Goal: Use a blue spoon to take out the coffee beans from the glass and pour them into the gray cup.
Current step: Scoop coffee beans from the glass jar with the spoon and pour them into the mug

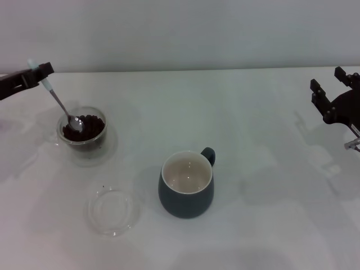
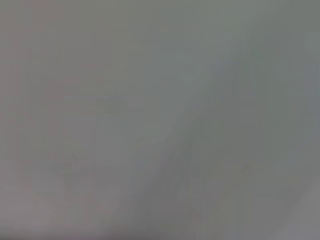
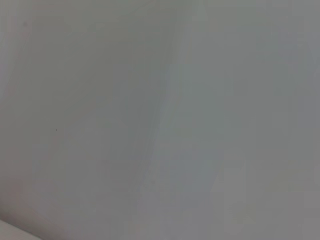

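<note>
Left gripper (image 1: 35,72) was clamped on the blue spoon (image 1: 59,102), shaft slanting down-right, bowl in the glass's (image 1: 82,134) coffee beans (image 1: 87,125); gray cup (image 1: 186,184) lay right, nearer; right gripper (image 1: 336,95) parked, fingers apart.

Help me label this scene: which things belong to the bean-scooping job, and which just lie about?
In use: blue spoon, held by left gripper; coffee beans; glass; gray cup.
Lying about: glass saucer; right gripper, idle at the table's right.

The glass (image 1: 83,134) stood upright, holding dark coffee beans (image 1: 90,125); the blue spoon (image 1: 59,103) slanted into it, bowl among them; the gray cup (image 1: 187,184) sat empty, well apart from the glass.
</note>
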`<state>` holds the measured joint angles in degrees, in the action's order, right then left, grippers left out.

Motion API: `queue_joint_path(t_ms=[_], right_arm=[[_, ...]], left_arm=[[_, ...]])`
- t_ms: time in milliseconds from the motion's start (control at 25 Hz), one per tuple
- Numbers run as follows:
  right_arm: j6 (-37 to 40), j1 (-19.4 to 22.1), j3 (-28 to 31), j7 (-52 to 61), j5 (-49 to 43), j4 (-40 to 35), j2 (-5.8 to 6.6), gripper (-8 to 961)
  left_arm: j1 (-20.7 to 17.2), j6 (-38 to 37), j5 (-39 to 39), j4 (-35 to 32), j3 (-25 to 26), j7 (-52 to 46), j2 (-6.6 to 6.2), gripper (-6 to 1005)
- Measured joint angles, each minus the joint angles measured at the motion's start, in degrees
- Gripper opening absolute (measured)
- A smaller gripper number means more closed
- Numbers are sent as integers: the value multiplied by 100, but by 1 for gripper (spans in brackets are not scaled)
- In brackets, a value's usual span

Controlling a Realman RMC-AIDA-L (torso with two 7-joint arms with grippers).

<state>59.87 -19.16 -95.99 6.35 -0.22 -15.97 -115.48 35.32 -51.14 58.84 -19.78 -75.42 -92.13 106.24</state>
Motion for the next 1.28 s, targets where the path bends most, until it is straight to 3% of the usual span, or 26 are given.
queue_joint_path(t_ms=[1280], right_arm=[[-35, -9, 37, 69, -4, 41, 0, 560]], left_arm=[[-18, -86, 162, 0, 22, -588, 220, 128]])
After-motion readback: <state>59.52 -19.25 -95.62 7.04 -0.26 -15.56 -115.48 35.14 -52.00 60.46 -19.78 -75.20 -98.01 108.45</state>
